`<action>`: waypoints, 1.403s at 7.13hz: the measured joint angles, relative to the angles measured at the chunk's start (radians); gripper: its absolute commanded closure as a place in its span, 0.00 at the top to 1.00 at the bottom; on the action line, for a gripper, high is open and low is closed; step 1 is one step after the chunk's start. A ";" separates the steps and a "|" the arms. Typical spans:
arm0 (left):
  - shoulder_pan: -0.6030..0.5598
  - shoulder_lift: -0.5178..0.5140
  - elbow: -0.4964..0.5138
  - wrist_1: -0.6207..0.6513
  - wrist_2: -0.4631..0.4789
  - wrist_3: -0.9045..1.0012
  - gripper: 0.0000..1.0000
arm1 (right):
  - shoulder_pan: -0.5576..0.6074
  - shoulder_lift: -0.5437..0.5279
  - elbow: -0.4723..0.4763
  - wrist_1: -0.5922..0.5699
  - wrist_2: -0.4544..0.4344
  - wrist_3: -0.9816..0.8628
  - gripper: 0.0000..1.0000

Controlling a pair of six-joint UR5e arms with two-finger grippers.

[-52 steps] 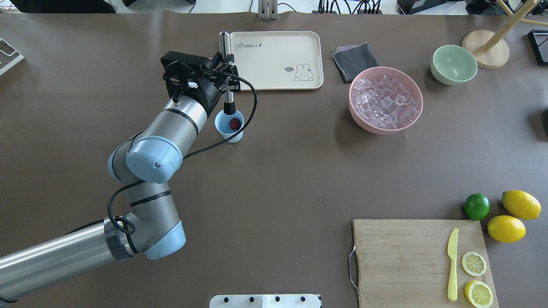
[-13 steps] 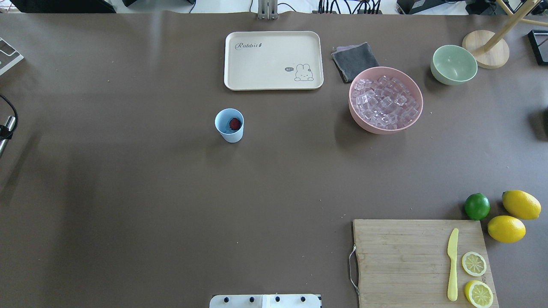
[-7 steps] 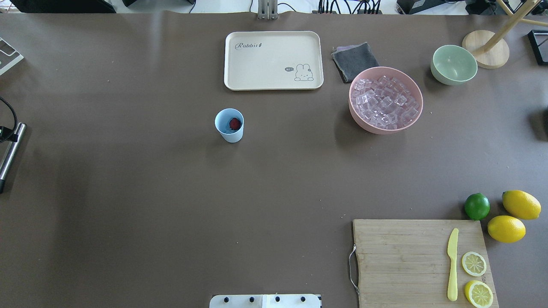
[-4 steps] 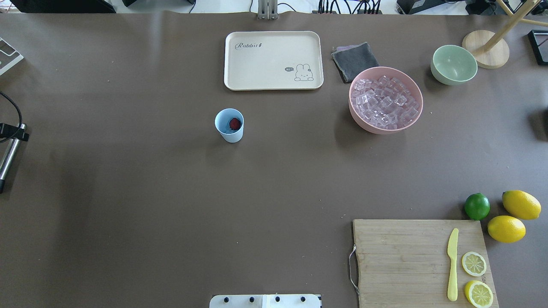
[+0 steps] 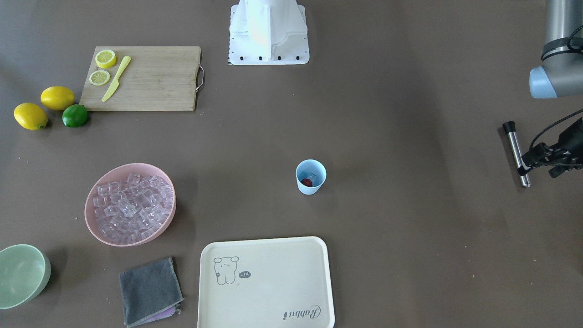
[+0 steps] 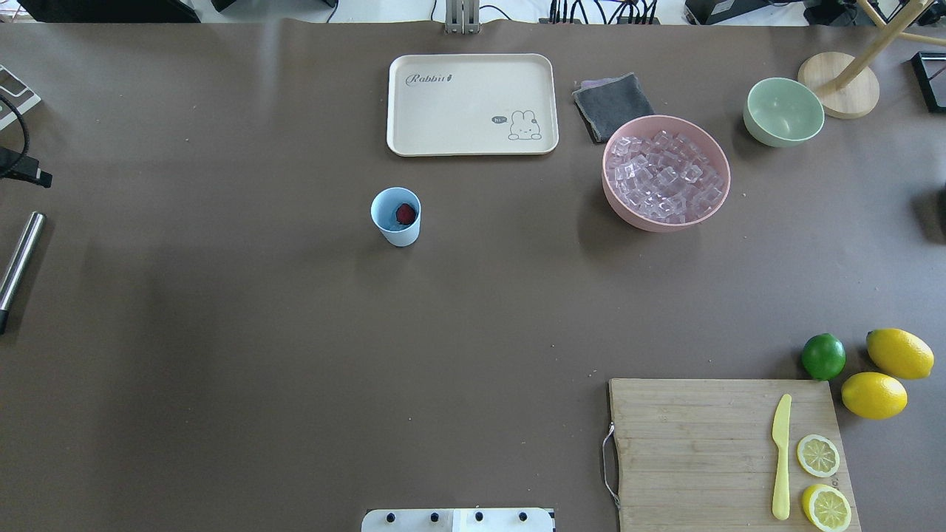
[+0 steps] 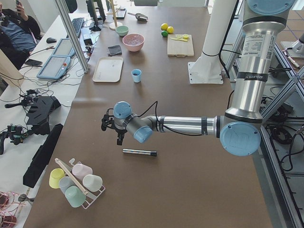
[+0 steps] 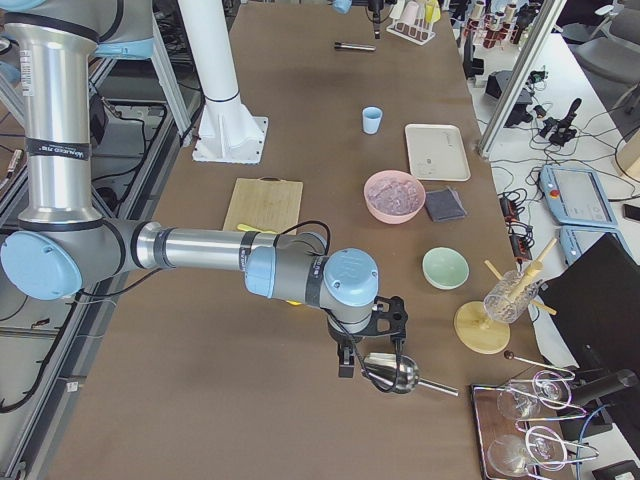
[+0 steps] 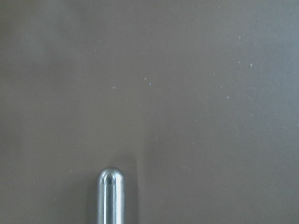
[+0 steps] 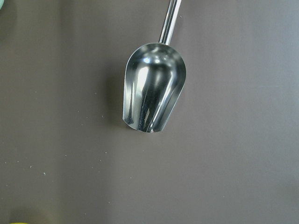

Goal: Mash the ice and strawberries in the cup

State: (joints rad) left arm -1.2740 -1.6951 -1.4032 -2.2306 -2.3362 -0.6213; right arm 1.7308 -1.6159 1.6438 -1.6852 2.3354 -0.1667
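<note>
1. One light-blue cup (image 6: 395,216) stands upright on the surface (image 6: 222,332), alone near its middle. In the overhead view the cream tray (image 6: 458,111) is at one o'clock from it and the pink bowl (image 6: 635,222) at three.
2. Inside the cup lies the strawberry (image 6: 405,213), red against the blue wall.
3. The ice (image 6: 665,177) fills the pink bowl in a heap of clear cubes, well apart from the cup.
4. My left jaws hang over the surface's far left edge, holding nothing and, as far as the cropped views show, apart. In the overhead view the steel muddler (image 6: 20,255) lies flat at six o'clock from them, not touching.
5. My right jaws hover over a steel scoop (image 10: 152,91) that lies at the surface's right end. They are apart.
</note>
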 measured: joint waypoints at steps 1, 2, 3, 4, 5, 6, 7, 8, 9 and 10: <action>-0.062 -0.009 0.008 0.040 -0.028 0.036 0.98 | 0.001 0.004 -0.002 -0.002 0.004 0.000 0.99; -0.128 -0.008 0.016 0.078 -0.047 0.088 0.98 | 0.002 0.008 -0.011 -0.004 0.008 0.003 0.99; -0.183 0.005 0.018 0.104 -0.087 0.129 0.98 | 0.002 0.013 -0.023 -0.004 0.010 0.005 0.99; -0.225 0.026 0.017 0.116 -0.152 0.146 0.98 | 0.002 0.013 -0.038 -0.001 0.010 0.005 0.99; -0.251 0.044 0.013 0.120 -0.193 0.149 0.98 | 0.003 0.010 -0.056 0.006 0.008 0.005 0.99; -0.277 0.063 0.002 0.121 -0.208 0.149 0.98 | 0.004 0.009 -0.059 0.012 -0.003 0.011 0.99; -0.308 0.081 -0.025 0.125 -0.213 0.149 0.98 | 0.004 0.013 -0.057 0.015 -0.024 0.029 0.99; -0.326 0.096 -0.055 0.141 -0.210 0.158 0.98 | 0.004 0.016 -0.056 0.017 -0.045 0.048 0.99; -0.325 0.103 -0.072 0.162 -0.175 0.205 0.98 | 0.004 0.020 -0.055 0.017 -0.054 0.061 0.99; -0.318 0.104 -0.087 0.188 -0.123 0.289 0.98 | 0.004 0.026 -0.055 0.017 -0.058 0.070 0.99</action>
State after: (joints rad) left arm -1.5921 -1.5909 -1.4898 -2.0423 -2.4588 -0.3326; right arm 1.7349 -1.5896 1.5891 -1.6685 2.2775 -0.0970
